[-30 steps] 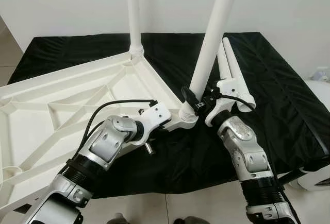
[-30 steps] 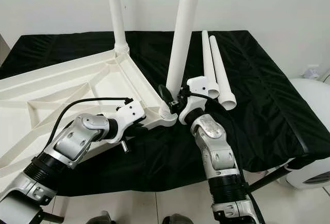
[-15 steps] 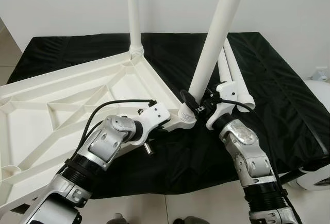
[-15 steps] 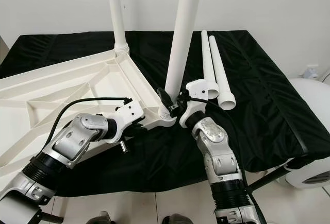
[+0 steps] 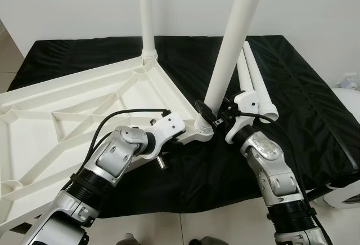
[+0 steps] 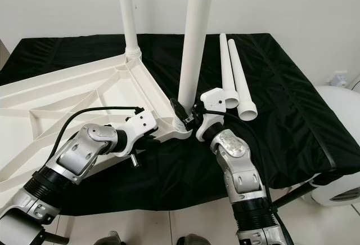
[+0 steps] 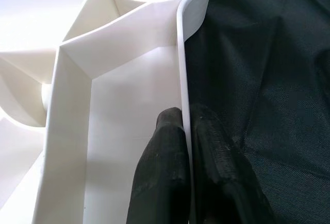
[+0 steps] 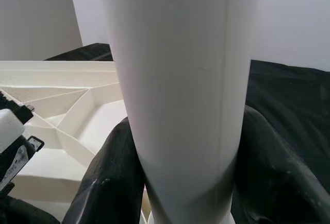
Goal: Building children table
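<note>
We judge the build about half done. The upturned tabletop [image 5: 73,115] lies on the left, its rim pinched by our left gripper [image 7: 188,131]. One leg [image 5: 147,14] stands at the far corner; our right gripper [image 6: 188,115] clamps a second leg [image 6: 194,36] in the near socket. Two loose legs [image 6: 236,81] lie on the right.

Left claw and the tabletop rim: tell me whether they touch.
Touching. In the left wrist view the left claw has one finger on each side of the upturned tabletop's rim, pressed against it.
</note>
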